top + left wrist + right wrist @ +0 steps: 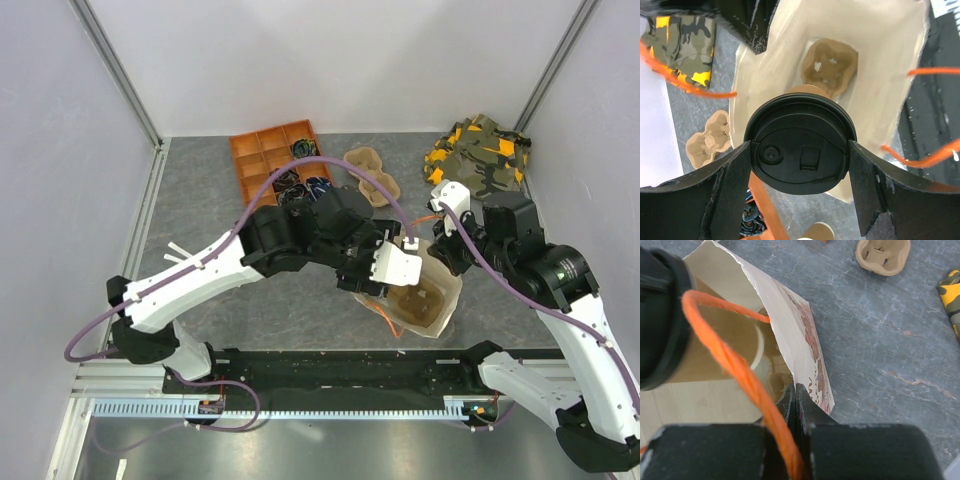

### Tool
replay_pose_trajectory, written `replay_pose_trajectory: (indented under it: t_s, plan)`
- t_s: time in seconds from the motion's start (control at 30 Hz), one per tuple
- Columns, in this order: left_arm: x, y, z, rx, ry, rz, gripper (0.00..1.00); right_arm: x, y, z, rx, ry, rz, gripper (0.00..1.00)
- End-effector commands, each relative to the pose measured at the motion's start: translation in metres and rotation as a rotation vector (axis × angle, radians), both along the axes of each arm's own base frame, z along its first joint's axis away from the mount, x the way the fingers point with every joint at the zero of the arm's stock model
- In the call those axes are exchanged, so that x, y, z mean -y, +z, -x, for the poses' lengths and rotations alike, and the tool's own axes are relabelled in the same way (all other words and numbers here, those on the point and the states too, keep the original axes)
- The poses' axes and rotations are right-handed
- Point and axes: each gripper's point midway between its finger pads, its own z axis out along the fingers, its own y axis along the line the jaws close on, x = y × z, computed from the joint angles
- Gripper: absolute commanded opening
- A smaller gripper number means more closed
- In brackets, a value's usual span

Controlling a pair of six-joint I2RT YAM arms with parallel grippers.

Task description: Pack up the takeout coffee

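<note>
**Coffee in my left fingers, over the open bag**

In the left wrist view the takeout coffee [799, 150] sits in the lower middle of the frame, its black lid facing the camera; my left gripper [800, 167] has it between its fingers [725, 200], one pressed to the lid's left edge and one to its right edge, spread wide around the cup. Above it in that frame is the open mouth of the paper bag [880, 65], with a pulp carrier [830, 67] lying on the bag's floor.

From the top view the cup itself is hidden under my left gripper [395, 265] in the centre-right; only the bag [432, 300] shows below it. I cannot tell whether the cup's base has passed the bag's rim. In the right wrist view the cup is at the left, its lid cut off by the frame's edge and blurred.

My right gripper [796, 405], bottom centre of its own view, has its fingers pressed together on the bag's wall, pinching the paper edge; the orange handle [735, 365] loops across in front of them. A second carrier [883, 255] lies on the table at the upper right.
</note>
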Motion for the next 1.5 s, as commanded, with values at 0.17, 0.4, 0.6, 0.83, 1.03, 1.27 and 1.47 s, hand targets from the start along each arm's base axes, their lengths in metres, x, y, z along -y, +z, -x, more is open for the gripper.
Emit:
replay_pose_trajectory:
  t_s: [0.17,0.4,0.6,0.83,1.03,1.27,1.47]
  plan:
    - [0.018,-0.024,-0.017,0.134,-0.030,-0.055,0.40,-0.010,0.019,0.001,0.012,0.003,-0.087,0.00]
    - [0.023,-0.046,-0.022,0.159,-0.031,-0.110,0.38,-0.015,0.026,0.003,0.017,0.017,-0.119,0.00]
    - [0.025,-0.059,-0.025,0.201,-0.057,-0.139,0.38,-0.019,0.024,0.009,-0.001,0.040,-0.139,0.00]
    - [0.020,-0.075,-0.021,0.231,-0.109,-0.189,0.37,-0.021,0.033,0.007,0.015,0.041,-0.159,0.00]
    - [0.015,-0.089,-0.022,0.246,-0.116,-0.236,0.35,-0.023,0.041,0.011,0.030,0.066,-0.172,0.00]
    - [0.011,-0.110,-0.036,0.284,-0.064,-0.295,0.34,-0.023,0.025,0.023,0.000,0.109,-0.154,0.00]
    - [0.010,-0.123,-0.040,0.303,-0.073,-0.332,0.33,-0.024,0.023,0.024,0.005,0.130,-0.147,0.00]
